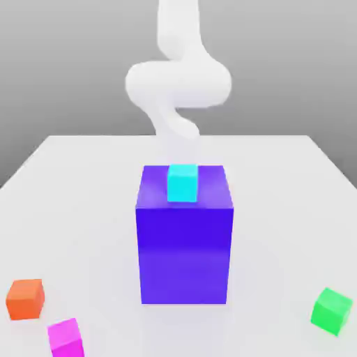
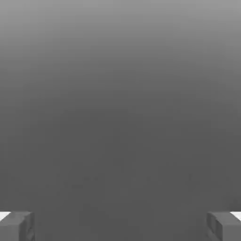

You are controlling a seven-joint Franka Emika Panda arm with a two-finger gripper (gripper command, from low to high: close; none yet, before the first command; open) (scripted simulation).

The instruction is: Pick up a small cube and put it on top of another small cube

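Exterior view, logged left to right.

Orange cube [image 1: 25,300]: small, plain-faced, flat on the pale table [image 1: 279,202]. The magenta cube [image 1: 66,338], the 1 to be lifted, sits just beside it, nearer the camera; its lower part is cut off by the picture edge. Faces plain and bright, edges crisp, slightly turned; a cube, so no long axis to line up with.

Centre: blue-violet block [image 1: 184,254], large, upright, smooth, with a faint sheen; 1 cyan cube [image 1: 183,183] rests on its top. Beyond it stands the glossy white arm [image 1: 178,84], rounded links, the only arm, so no choice of nearer hand. Far right: green cube [image 1: 332,311], rotated, on the table.

Hand view: gripper [image 2: 120,227] spread wide, 2 grey blocky fingers [image 2: 20,227] well apart, pinching nothing.

Key relation: magenta lies well away from the arm, across the table toward the camera and to the exterior view's left, past the block. Judged: pick-up is still ahead; the reach should clear block and cyan cube, and avoid nudging orange. Which cube is the base, cannot tell.
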